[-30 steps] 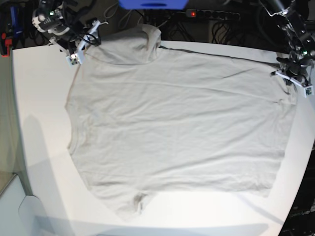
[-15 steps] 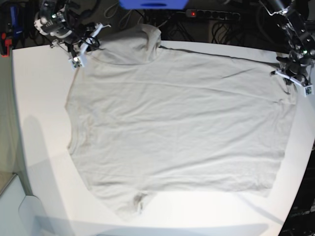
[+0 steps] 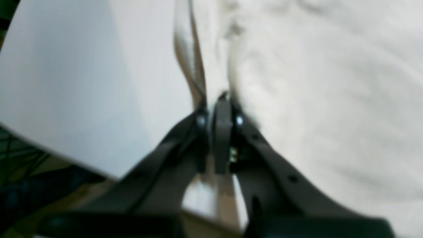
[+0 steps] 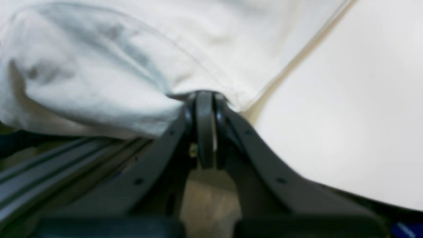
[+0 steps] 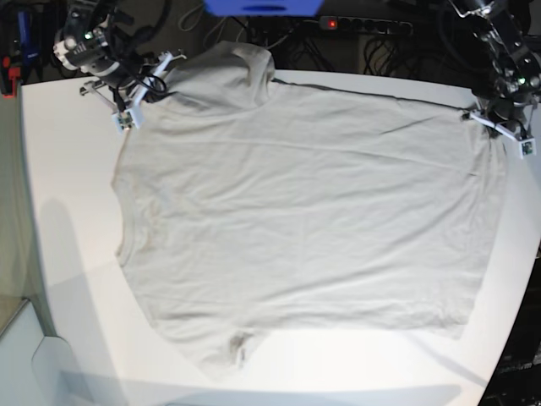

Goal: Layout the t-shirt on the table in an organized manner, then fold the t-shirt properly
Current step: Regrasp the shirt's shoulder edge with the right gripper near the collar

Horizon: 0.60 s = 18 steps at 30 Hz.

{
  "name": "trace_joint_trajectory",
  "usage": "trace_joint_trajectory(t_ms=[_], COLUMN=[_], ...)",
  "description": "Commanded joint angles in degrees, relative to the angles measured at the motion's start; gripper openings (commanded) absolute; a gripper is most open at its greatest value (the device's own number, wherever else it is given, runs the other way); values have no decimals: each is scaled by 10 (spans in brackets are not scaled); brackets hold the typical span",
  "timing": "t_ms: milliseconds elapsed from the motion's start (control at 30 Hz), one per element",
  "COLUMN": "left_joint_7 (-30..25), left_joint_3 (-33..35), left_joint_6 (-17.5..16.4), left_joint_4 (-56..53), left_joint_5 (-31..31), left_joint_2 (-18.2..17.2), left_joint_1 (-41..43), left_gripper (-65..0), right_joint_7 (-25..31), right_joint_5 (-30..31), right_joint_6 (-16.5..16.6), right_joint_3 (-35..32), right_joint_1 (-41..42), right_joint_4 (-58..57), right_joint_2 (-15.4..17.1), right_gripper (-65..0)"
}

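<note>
Here, in the base view: t-shirt (image 5: 304, 220) spread nearly flat across the table (image 5: 68, 254), one sleeve bunched at the near edge, the other hanging past the far edge. Right gripper (image 5: 139, 85) at the far corner on the view's left, left gripper (image 5: 499, 118) at the far corner on the view's right; both too small here to judge the jaws. Likely trouble: an uneven pull dragging the cloth askew or off the far edge.

Next, the left wrist view: left gripper (image 3: 219, 109) pinched tight on the shirt's edge (image 3: 314, 99), table (image 3: 82, 72) bare beside it. Heavily blurred; depth of bite unreadable, so a slip under tension seems possible.

Lastly, the right wrist view: right gripper (image 4: 205, 99) clamped on a hemmed corner of the t-shirt (image 4: 99, 66), table (image 4: 347, 115) alongside. Number of layers caught impossible to tell; a single layer would lift unevenly.
</note>
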Motion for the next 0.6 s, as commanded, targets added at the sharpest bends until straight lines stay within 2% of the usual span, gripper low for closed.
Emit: trace_joint_trajectory(t_ms=[0, 300, 567], left_joint_7=[14, 15, 33], left_joint_3=[-1, -2, -2], left_joint_6=[-1, -1, 2], left_joint_4=[13, 82, 102], left_joint_5=[7, 11, 10], left_joint_2=[1, 30, 28], left_joint_1=[6, 26, 18], left_gripper=[-648, -648, -648], right_joint_7=[9, 9, 8], right_joint_5=[7, 8, 8], right_joint_6=[12, 12, 12], right_joint_3=[1, 1, 1], right_joint_1=[0, 23, 73], right_joint_4=[15, 23, 25], right_joint_2=[2, 11, 18], right_gripper=[-650, -650, -650])
